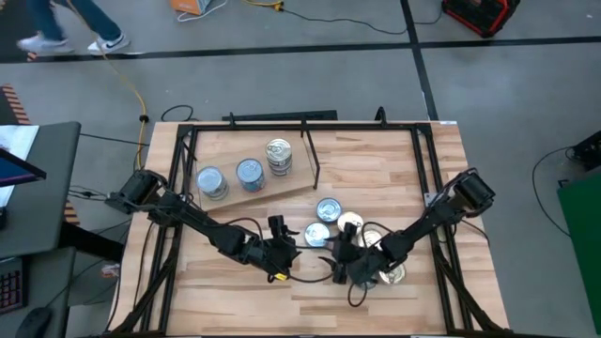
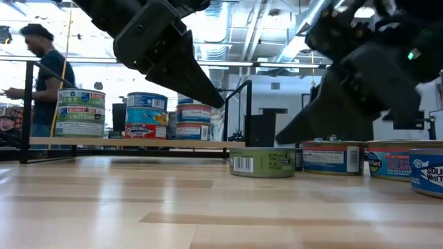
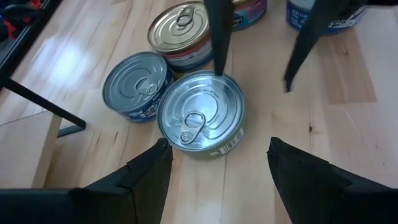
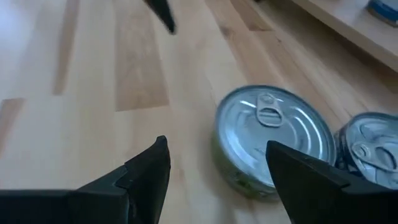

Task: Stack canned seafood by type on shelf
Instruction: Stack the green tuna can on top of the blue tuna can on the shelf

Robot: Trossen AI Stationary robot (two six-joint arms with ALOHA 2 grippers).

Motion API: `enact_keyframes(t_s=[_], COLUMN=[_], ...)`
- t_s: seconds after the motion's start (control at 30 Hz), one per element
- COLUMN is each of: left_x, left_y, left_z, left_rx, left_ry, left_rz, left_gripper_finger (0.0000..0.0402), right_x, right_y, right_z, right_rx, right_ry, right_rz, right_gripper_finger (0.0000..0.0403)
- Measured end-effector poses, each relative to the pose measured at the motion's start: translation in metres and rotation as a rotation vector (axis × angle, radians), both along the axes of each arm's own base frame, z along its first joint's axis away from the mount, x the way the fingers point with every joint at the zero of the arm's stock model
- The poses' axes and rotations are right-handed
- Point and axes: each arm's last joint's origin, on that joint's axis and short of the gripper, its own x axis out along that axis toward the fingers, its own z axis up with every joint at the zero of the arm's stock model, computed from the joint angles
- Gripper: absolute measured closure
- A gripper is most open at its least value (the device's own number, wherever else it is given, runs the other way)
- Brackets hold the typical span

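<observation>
The shelf (image 1: 282, 192), a light plywood board in the upper left part of the surface (image 1: 376, 160) in the high view, already carries 3 groups of tins: 1 at its left end (image 1: 211, 181), 1 in the middle (image 1: 250, 174) and a taller stack (image 1: 279, 157) toward the right. In the low view these read as stacks of 2 or 3 tins each.

A cluster of loose tins (image 1: 329, 208) still sits on the surface at lower centre of the high view, so I judge the task roughly half done, with perhaps 5 or 6 tins left to sort.

The left gripper (image 3: 217, 158) hangs just above a silver-lidded, green-labelled tin (image 3: 202, 112), its fingers spread apart and holding nothing; a blue tin (image 3: 137, 84) and a gold-lidded tin (image 3: 180, 25) touch or nearly touch that tin. The right gripper (image 4: 217, 162) is also spread and empty, hovering close beside the same cluster at lower right of centre in the high view.
</observation>
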Motion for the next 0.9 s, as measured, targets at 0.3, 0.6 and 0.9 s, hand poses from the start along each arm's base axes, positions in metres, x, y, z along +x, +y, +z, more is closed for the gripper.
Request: enact_keyframes(t_s=[0.3, 0.6, 0.9], left_x=[0.000, 0.000, 0.004], left_y=[0.000, 0.000, -0.005], left_z=[0.000, 0.000, 0.004], left_rx=[-0.011, -0.040, -0.194], left_ry=[0.000, -0.004, -0.048], left_rz=[0.007, 0.010, -0.048], left_gripper_finger=[0.0150, 0.0150, 0.0150], right_x=[-0.005, -0.015, -0.014], right_y=[-0.002, 0.002, 0.002], right_z=[-0.012, -0.021, -0.019], right_rx=[0.076, 0.106, 0.109], right_ry=[0.050, 0.097, 0.084], right_rz=[-0.051, -0.050, -0.062], right_gripper_finger=[0.0111, 0.0111, 0.0111])
